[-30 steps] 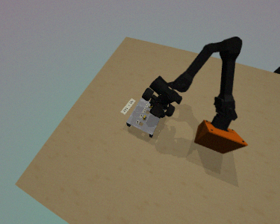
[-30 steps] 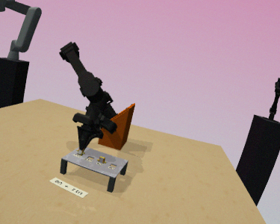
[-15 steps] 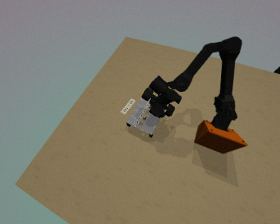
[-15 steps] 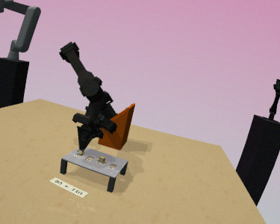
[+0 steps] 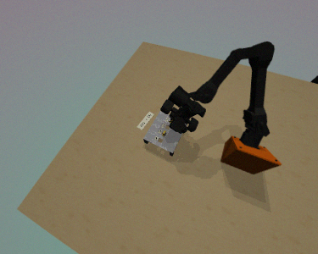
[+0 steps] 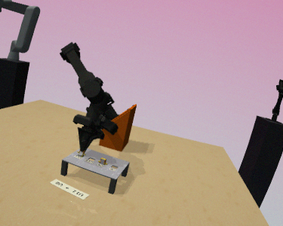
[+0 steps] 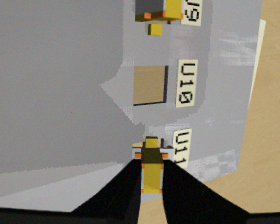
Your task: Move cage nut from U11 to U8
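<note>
Top: arm (image 5: pixel 232 65) reaches over the metal plate (image 5: pixel 155 135) (image 6: pixel 103 165) (image 7: pixel 75 100), paper strip (image 5: pixel 145 120) (image 6: pixel 69 189) beside it | Exterior: pincer (image 6: pixel 81 151) (image 7: pixel 151 167) points down at the plate's end hole, other nut (image 6: pixel 103 160) (image 7: pixel 159 9) sits farther along | Wrist: pincer clamped on the yellow nut (image 7: pixel 152 177) at U11; U10 hole (image 7: pixel 149 85) open, other nut by the U9 label (image 7: pixel 194 13)

Bent high over from the base, angled down at the far end.

Raised up from the foot (image 5: pixel 252 138), folded over at the elbow (image 5: pixel 264 52), then sloping down through the forearm (image 5: pixel 226 74) (image 6: pixel 80 65) to the wrist (image 5: pixel 203 94) (image 6: pixel 92 87). Pointed downward at the gripper (image 5: pixel 169 119) (image 6: pixel 82 151) (image 7: pixel 151 167), tapered to narrow tips. Nearly closed at the black fingers, a slim gap left between, clamped from both sides, level with each other in the wrist view.
</note>
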Controlling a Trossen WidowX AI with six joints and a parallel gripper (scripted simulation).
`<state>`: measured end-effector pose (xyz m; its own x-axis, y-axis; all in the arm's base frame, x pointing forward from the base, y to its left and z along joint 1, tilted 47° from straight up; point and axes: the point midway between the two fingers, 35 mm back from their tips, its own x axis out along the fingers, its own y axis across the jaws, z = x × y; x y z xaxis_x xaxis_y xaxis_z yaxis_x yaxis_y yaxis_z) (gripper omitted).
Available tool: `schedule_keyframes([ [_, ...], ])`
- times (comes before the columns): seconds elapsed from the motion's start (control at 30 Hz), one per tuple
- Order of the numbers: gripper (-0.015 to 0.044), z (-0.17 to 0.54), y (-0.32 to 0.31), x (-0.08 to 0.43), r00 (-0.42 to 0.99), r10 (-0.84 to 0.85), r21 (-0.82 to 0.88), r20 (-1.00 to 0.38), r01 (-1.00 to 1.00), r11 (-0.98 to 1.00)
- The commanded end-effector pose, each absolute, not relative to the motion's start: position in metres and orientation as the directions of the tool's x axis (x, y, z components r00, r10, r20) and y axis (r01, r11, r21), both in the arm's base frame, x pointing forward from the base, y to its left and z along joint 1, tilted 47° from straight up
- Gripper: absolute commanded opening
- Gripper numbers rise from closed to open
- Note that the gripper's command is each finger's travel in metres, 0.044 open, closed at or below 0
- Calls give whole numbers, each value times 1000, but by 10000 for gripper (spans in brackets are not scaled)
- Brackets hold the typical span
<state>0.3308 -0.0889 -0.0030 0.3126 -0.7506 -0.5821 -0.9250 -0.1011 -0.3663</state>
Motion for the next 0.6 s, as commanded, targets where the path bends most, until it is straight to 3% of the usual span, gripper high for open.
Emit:
schedule_keyframes([
  [0.0, 28, -3, -89, 331, 306, -754, -365, -581, -926, -95],
  [0.57, 28, -2, -90, 332, 297, -756, -359, -584, -929, -87],
])
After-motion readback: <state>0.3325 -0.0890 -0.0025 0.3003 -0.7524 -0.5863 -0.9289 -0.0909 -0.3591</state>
